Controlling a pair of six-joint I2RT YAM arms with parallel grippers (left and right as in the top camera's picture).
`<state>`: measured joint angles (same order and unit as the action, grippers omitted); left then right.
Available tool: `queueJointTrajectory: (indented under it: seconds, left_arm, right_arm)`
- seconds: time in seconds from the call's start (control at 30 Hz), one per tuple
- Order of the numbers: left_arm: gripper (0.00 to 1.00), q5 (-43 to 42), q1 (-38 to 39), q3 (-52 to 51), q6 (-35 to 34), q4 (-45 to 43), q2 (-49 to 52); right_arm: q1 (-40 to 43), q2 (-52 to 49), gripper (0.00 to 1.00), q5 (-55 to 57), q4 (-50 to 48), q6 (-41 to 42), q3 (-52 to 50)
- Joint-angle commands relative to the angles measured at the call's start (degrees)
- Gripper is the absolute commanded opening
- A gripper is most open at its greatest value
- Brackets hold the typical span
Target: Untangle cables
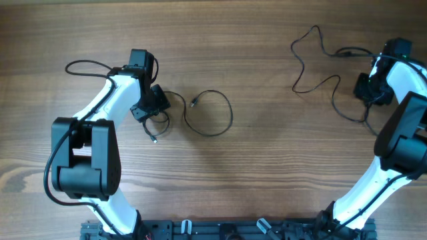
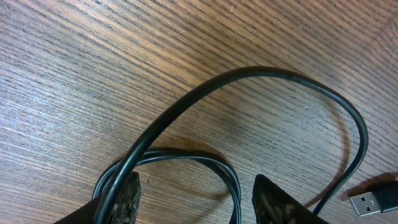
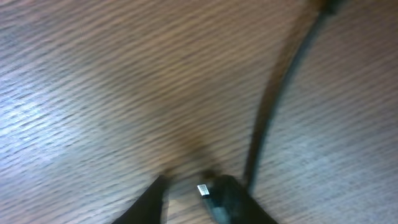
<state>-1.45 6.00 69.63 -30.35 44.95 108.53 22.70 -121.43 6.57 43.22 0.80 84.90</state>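
Observation:
Two thin black cables lie on the wooden table. One cable (image 1: 212,115) curls in a loop at centre left, and its plug (image 1: 193,103) points left. My left gripper (image 1: 152,110) stands over that cable's left end, open. In the left wrist view the cable (image 2: 249,73) arcs ahead, a small loop of it (image 2: 231,180) lies between the fingers (image 2: 127,198), and a USB plug (image 2: 370,200) rests at the right. The other cable (image 1: 319,55) winds at the far right. My right gripper (image 3: 196,202) is low over its small plug (image 3: 203,189), with its jaws narrowly apart and the view blurred.
The arms' thicker black cables (image 1: 83,65) loop beside the left arm. Both arm bases stand along the near table edge (image 1: 220,230). Bare wood (image 1: 267,167) lies between the two cables.

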Motion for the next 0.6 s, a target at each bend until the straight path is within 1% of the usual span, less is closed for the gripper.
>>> queueJointTrajectory:
  seconds: [0.0,0.1,0.17,0.27,0.37,0.43,0.47,0.5,0.53,0.57]
  left_arm:
    - [0.59,-0.48,0.26,-0.42,-0.17,0.07,-0.50]
    - [0.60,-0.48,0.26,-0.42,-0.17,0.07,-0.50]
    - [0.60,-0.48,0.26,-0.42,-0.17,0.07,-0.50]
    - [0.61,-0.48,0.26,-0.42,-0.17,0.04,-0.50]
    - [0.61,-0.48,0.26,-0.42,-0.17,0.02,-0.50]
    - [0.61,-0.48,0.26,-0.42,-0.17,-0.22,-0.50]
    - [0.62,-0.48,0.26,-0.42,-0.17,-0.48,-0.50]
    - [0.62,-0.48,0.26,-0.42,-0.17,-0.85,-0.50]
    - [0.63,-0.48,0.26,-0.42,-0.17,-1.66,-0.50]
    - [0.64,-0.48,0.26,-0.42,-0.17,-2.40,-0.50]
  right_arm:
    - [0.76,-2.71,0.15,-2.34,0.59,-0.55,-0.17]
    - [0.79,-2.69,0.04,-2.34,1.44,-0.24,-0.17]
    - [0.79,-2.51,0.04,-2.36,2.43,1.33,0.17]
    - [0.79,-0.35,0.04,-1.64,7.72,4.13,3.67]
    - [0.79,5.97,0.04,4.35,11.10,8.66,4.85]
    - [0.79,9.70,0.04,10.47,12.83,13.09,4.85]
    - [0.79,11.08,0.04,11.80,13.44,14.84,4.83]
    - [0.79,11.47,0.34,8.83,13.51,14.49,4.83]
    - [0.72,11.26,0.48,2.84,15.10,13.73,4.46]
    - [0.72,11.17,0.49,0.44,16.35,13.64,4.07]
